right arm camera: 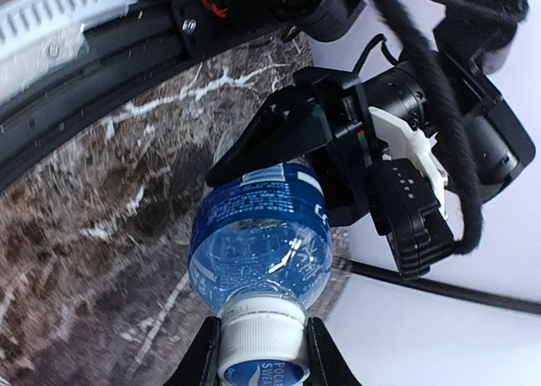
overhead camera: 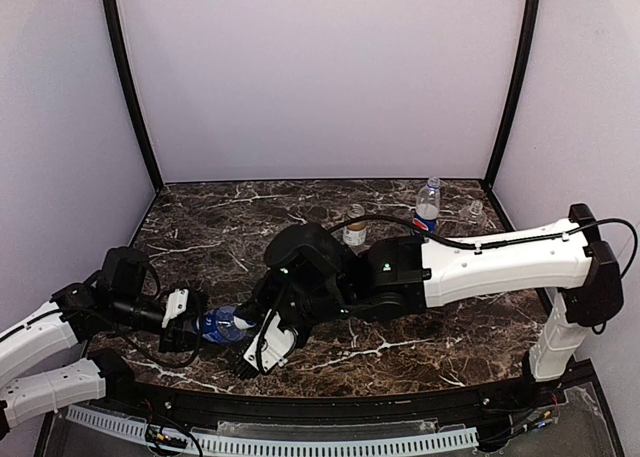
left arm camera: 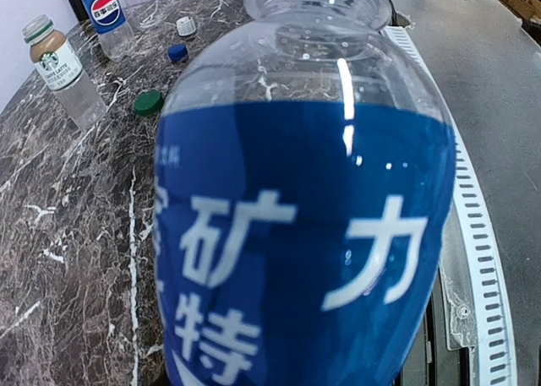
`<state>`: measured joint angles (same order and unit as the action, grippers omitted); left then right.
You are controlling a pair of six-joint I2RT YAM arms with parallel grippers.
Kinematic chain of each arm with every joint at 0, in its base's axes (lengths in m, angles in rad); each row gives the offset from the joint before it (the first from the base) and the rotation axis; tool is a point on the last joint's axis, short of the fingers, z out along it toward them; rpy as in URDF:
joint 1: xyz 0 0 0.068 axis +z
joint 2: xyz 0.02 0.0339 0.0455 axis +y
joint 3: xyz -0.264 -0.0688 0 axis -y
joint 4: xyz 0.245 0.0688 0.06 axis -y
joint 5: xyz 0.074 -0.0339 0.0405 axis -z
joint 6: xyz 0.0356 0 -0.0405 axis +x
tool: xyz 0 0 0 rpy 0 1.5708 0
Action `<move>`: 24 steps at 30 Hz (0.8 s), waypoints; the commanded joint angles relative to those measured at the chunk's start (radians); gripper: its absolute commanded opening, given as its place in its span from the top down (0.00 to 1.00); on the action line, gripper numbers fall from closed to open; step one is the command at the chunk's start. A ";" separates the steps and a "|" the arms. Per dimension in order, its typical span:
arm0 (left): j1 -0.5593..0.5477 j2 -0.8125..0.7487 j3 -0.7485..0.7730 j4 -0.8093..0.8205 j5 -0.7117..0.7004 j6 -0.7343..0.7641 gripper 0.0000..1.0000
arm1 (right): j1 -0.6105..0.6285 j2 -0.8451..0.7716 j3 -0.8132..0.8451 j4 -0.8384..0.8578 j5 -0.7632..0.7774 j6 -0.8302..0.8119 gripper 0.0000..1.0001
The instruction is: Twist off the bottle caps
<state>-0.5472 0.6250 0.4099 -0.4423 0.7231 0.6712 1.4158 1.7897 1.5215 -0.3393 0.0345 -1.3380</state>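
The blue-labelled bottle is held on its side above the near left of the table. My left gripper is shut on its body; the bottle fills the left wrist view and hides my fingers. The right wrist view shows the black left fingers around the label. My right gripper is shut on its cap, white-sided with a blue top, one finger on each side. The Pepsi bottle and the short brown bottle stand at the back.
Loose green, blue and white caps lie on the marble near the Pepsi bottle and brown bottle. A small clear bottle stands at the back right. The perforated table edge runs close by.
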 commanded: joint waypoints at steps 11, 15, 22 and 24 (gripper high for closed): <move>-0.001 -0.052 -0.058 0.344 0.135 -0.319 0.76 | 0.024 0.059 -0.062 0.209 0.200 -0.527 0.90; -0.002 -0.072 -0.087 0.378 0.020 -0.270 0.77 | 0.024 0.016 -0.108 0.333 0.201 -0.398 0.05; 0.000 -0.081 -0.169 0.630 -0.276 -0.301 0.76 | 0.016 -0.067 -0.114 0.368 0.158 0.055 0.01; 0.000 -0.080 -0.181 0.640 -0.302 -0.288 0.76 | 0.005 -0.078 -0.098 0.365 0.156 0.265 0.02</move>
<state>-0.5480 0.5484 0.2672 0.0433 0.5499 0.3965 1.4315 1.7748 1.4151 -0.0319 0.2214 -1.4963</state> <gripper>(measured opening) 0.422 0.986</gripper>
